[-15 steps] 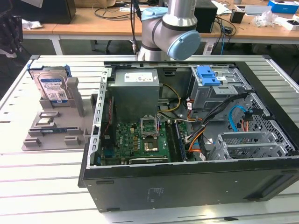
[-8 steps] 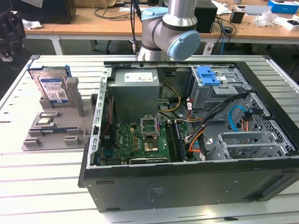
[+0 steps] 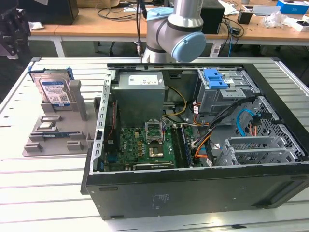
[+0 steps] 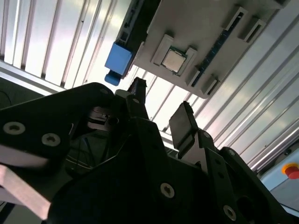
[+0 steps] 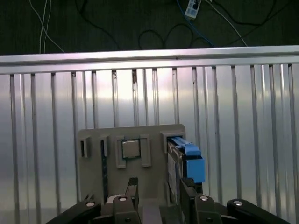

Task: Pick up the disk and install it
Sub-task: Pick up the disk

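- Disk [image 3: 54, 89] stands on edge in a slot at the far end of a grey holder [image 3: 77, 133]. The holder sits on the ribbed metal counter [image 3: 43, 188] at the exterior view's left, just beside the open PC case [image 3: 193, 193] but outside it. Not installed yet.
- Why upright, my guess: both flat faces are left free, so a pincer can come down & close across the thin body w/o hitting the counter.
- Blue bracket [image 5: 192, 163] wraps the disk's edges; prob. the clip-in part that locks it into a bay.
- Pincer [image 5: 159, 184]: fingers [image 4: 184, 119] apart, nothing between them; bare counter shows thru the gap in the second wrist view. It hangs over the holder, near the disk, not touching it as far as I can tell.
- Same holder has a processor chip [image 5: 131, 149] lying flat in its own recess, plus narrow slots w/ other parts. Each part has a fixed seat, prob. so pick-up spots are repeatable.
- Case lies on its side, lid off, so the interior is reachable from above. Inside: grey power-supply box [image 3: 140, 92], motherboard [image 3: 145, 145], cage w/ blue latch [image 3: 215, 79] toward the exterior view's right.
- Arm [image 3: 176, 29] rises behind the case.
- Writing: disk has a blue-&-white label facing the exterior cam; power-supply box has a white label on top. Text on both can't be made out. No other legible print.
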Controlling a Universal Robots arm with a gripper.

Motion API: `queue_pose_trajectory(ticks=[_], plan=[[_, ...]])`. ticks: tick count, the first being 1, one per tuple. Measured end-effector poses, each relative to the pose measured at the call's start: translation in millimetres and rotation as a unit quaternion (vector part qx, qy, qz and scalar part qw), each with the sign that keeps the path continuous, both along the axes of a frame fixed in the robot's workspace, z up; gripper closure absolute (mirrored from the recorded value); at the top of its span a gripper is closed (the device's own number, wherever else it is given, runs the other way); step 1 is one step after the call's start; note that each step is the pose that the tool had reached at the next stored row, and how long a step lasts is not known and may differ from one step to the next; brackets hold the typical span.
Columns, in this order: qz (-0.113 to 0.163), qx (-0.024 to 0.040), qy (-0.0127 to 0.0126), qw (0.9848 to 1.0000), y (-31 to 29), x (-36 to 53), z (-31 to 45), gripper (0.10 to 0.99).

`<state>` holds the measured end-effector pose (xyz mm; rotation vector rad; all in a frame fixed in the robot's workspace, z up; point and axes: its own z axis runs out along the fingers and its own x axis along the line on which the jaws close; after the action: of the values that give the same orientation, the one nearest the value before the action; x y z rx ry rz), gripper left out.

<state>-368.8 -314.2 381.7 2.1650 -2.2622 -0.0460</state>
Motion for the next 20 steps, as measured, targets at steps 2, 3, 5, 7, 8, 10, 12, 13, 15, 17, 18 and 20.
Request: queue_pose_trajectory(ticks=[2, 3, 5, 7, 8, 10, 12, 13, 15, 17, 18, 20], plan=[[0.000, 0.0000, 0.0001, 1.0000, 6.7, 1.9, 0.1, 0.604], [0.000, 0.0000, 0.0001, 1.0000, 9.6, 2.7, 0.0, 0.604], [0.000, 0.0000, 0.0000, 1.0000, 15.3, 4.1, -0.1, 0.604], [0.000, 0.0000, 0.0001, 1.0000, 20.5, 5.3, -0.2, 0.604], [0.001, 0.0000, 0.0001, 1.0000, 22.8, 5.8, -0.3, 0.604], [0.001, 0.0000, 0.0001, 1.0000, 26.2, 6.7, -0.8, 0.604], [0.001, 0.0000, 0.0001, 1.0000, 28.0, 7.0, -3.1, 0.604], [0.001, 0.0000, 0.0003, 1.0000, 28.5, 7.2, -5.3, 0.604], [0.001, 0.0000, 0.0005, 1.0000, 29.1, 7.5, -9.1, 0.604], [0.001, 0.0000, 0.0005, 1.0000, 29.8, 7.8, -13.9, 0.604], [0.001, 0.0000, 0.0005, 1.0000, 30.6, 7.8, -18.7, 0.604], [0.001, 0.0000, 0.0006, 1.0000, 32.5, 7.9, -25.2, 0.604]])
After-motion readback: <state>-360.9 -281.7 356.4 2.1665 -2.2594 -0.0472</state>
